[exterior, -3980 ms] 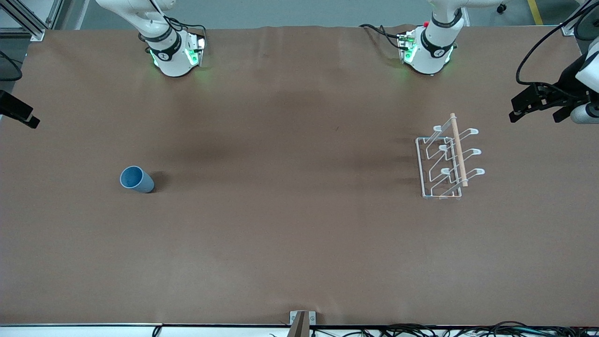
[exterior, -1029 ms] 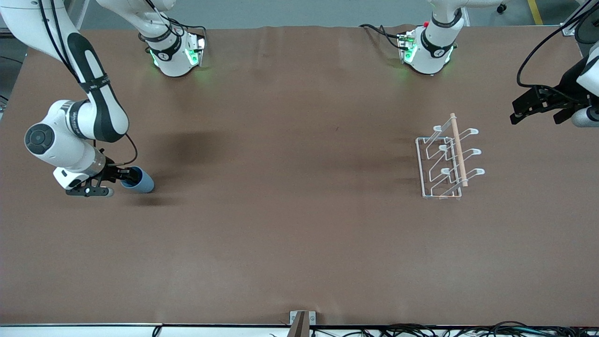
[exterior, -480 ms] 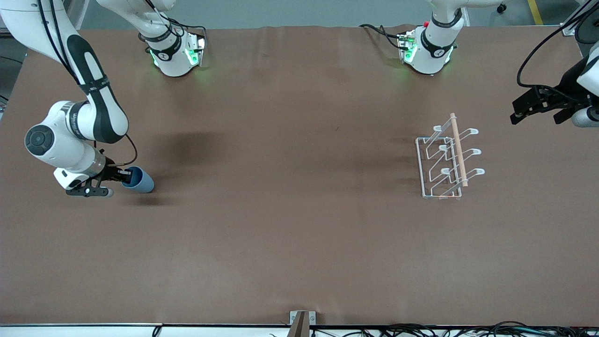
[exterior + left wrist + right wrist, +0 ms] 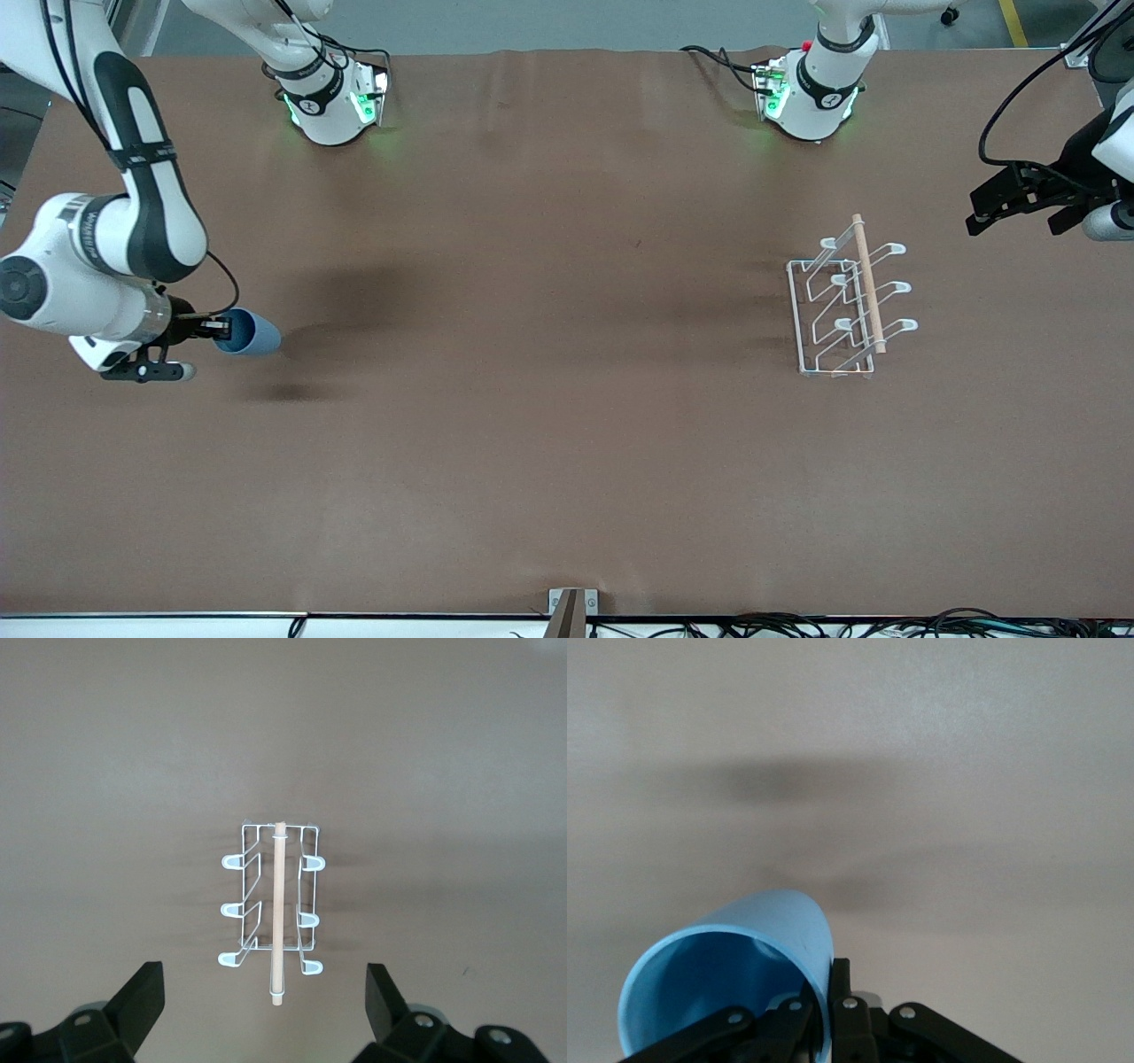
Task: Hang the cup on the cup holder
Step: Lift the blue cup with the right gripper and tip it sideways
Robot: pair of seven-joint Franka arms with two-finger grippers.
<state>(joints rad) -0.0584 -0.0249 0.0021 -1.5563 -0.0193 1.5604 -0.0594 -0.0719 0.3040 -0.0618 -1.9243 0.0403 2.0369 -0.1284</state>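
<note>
Table (image 4: 567, 443): rack (image 4: 846, 306) stands bare toward the left arm's end, all prongs free. Left gripper (image 4: 266, 1010) waits over that end, fingers spread wide; right gripper (image 4: 217, 330) pinches the cup (image 4: 248, 333) by its rim, one finger inside, lifted just over the right arm's end. Pick-up looks done; carry and hanging remain.

Glossy white rounded arm links (image 4: 89, 257) with black joint bands, black looping cables, green-lit bases (image 4: 332, 106), black screw-studded pincer fingers (image 4: 850, 1023).
</note>
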